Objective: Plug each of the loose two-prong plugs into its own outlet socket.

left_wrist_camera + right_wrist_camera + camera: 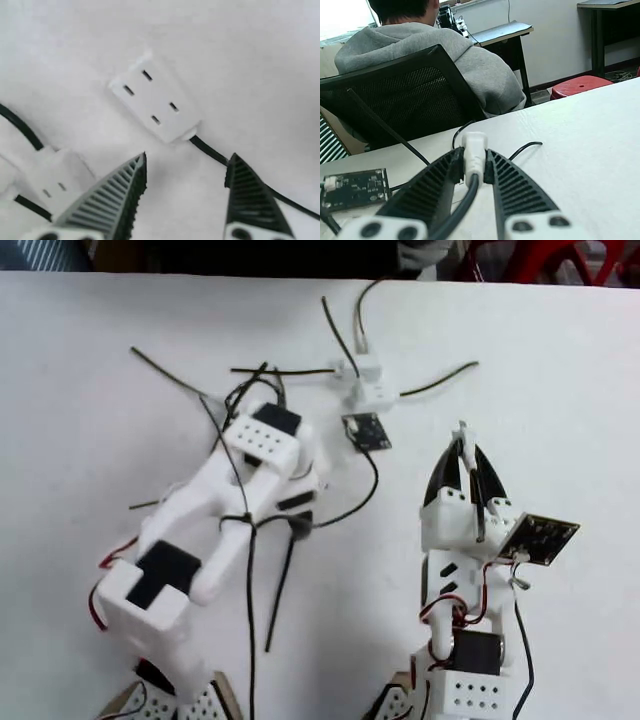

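White desk (560, 370) surface carries two arms and a group of corded fittings.

Right gripper (474, 167): jaws narrow, clamped on a white two-prong plug (473, 147). The plug's black cord (462, 200) runs back between the fingers. In the high view this gripper (465, 445) sits at 4 o'clock from the outlet sockets (365, 385), apart from them, with the plug (462, 432) pointing to 12 o'clock. The prongs cannot be made out.

Left gripper (187, 165): jaws wide, holding nothing. It hovers over a white socket block (152, 102) that shows two pairs of slots. A black lead (207, 150) leaves that block's end and passes under one finger (250, 200). A second white fitting (55, 177), with one pair of slots and also corded, lies just beside the other finger. Whether they touch cannot be told.

High view: the outlet sockets lie toward the desk's 12 o'clock edge, with thin black cords spreading from them. A small dark circuit board (367, 430) lies just beside them at 6 o'clock. The left arm (200, 520) stretches from the 7 o'clock corner toward the sockets.
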Available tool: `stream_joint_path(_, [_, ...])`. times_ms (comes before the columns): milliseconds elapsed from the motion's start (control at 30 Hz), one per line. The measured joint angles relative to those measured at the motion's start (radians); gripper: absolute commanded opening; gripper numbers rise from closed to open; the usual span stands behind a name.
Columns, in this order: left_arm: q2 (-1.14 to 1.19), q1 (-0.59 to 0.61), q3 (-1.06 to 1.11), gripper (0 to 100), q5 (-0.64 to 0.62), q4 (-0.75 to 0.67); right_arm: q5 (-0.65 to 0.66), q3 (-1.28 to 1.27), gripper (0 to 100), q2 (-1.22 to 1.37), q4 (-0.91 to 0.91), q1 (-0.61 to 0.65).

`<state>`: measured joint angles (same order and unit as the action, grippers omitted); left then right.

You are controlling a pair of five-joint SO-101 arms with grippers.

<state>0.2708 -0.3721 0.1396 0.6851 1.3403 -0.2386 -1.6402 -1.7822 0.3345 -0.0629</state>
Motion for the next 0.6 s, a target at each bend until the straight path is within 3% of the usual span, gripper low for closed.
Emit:
stream_joint_path(333, [-0.017, -0.086, 0.133, 20, -0.284, 0.011, 0.000, 0.000, 1.7, 0.000, 0.000, 0.000])
stream_joint_path(600, [-0.153, -0.104, 0.242, 23, -0.348, -0.051, 0.000, 0.000, 1.7, 0.000, 0.000, 0.000])
